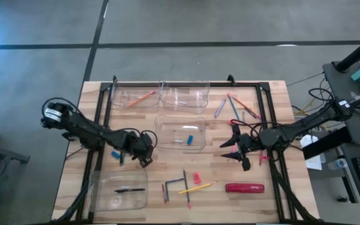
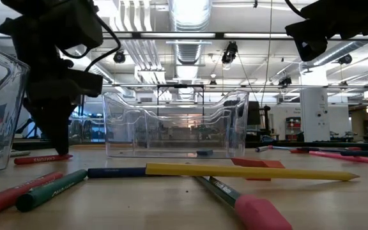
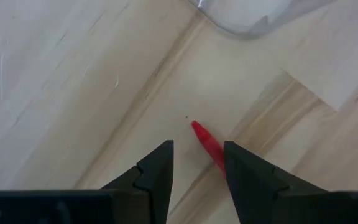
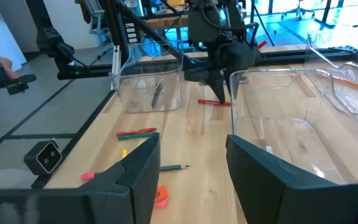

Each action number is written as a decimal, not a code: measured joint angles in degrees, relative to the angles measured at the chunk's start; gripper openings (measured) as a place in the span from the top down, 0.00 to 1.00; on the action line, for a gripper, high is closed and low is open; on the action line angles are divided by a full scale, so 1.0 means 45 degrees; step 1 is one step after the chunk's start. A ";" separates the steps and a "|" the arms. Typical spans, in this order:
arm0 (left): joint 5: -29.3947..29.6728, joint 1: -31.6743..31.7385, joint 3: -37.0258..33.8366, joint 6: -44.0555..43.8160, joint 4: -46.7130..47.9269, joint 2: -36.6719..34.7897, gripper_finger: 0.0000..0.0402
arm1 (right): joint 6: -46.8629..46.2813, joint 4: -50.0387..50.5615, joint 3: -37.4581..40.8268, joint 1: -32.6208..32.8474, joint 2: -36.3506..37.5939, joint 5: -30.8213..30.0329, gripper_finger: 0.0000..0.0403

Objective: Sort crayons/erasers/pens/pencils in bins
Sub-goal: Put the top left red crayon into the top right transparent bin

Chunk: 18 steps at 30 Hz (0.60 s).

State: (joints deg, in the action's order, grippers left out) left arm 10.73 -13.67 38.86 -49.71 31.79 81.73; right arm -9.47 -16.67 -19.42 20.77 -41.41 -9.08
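Wood table (image 1: pixel 74 150); left gripper (image 3: pixel 197 163) open-fingered

A red pencil (image 3: pixel 209 146) lies flat on the wood directly under the left gripper (image 3: pixel 197 163), its tip between the parted fingers. The clear middle bin (image 1: pixel 180 132) sits just beyond, between both grippers, holding a blue piece.

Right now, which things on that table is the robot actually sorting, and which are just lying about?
Part of the job: clear bins; yellow pencil; pink eraser; loose pens; red stick at the left gripper.
Lying about: red oblong object with white lettering; black frame.
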 joint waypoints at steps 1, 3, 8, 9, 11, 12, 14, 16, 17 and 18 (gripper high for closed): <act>-0.0013 0.0046 -0.0098 -0.0001 -0.0187 0.0000 0.69 | 0.0000 -0.0003 0.0000 0.0002 0.0000 0.0000 0.57; -0.0099 0.0136 -0.0361 -0.0029 -0.0514 -0.0005 0.69 | -0.0004 -0.0024 0.0000 0.0002 0.0000 0.0000 0.57; -0.0239 0.0243 -0.0840 -0.0199 -0.1121 -0.0053 0.69 | 0.0000 -0.0024 0.0000 0.0002 0.0000 0.0000 0.57; -0.0239 0.0245 -0.0883 -0.0199 -0.1121 -0.0049 0.69 | 0.0000 -0.0019 0.0000 0.0002 0.0000 0.0000 0.57; -0.0238 0.0272 -0.0937 -0.0204 -0.1125 -0.0049 0.70 | 0.0000 -0.0019 0.0000 0.0002 0.0000 0.0000 0.57; -0.0234 0.0280 -0.0964 -0.0204 -0.1120 -0.0041 0.72 | 0.0000 -0.0018 0.0000 0.0002 0.0000 0.0000 0.57; -0.0225 0.0318 -0.1000 -0.0218 -0.1093 -0.0039 0.76 | -0.0002 -0.0019 0.0000 0.0000 0.0000 0.0000 0.57; -0.0220 0.0365 -0.1026 -0.0228 -0.1054 -0.0036 0.81 | 0.0000 -0.0019 0.0000 0.0002 0.0000 -0.0005 0.57; -0.0215 0.0386 -0.1031 -0.0228 -0.1042 -0.0029 0.84 | 0.0000 -0.0019 0.0000 0.0002 0.0000 0.0000 0.57; -0.0197 0.0403 -0.1031 -0.0228 -0.1019 -0.0029 0.87 | 0.0000 -0.0019 0.0000 0.0002 0.0000 0.0000 0.57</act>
State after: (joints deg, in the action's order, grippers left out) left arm 9.84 -11.86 34.22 -50.74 27.20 81.60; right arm -9.47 -16.75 -19.42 20.78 -41.41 -9.08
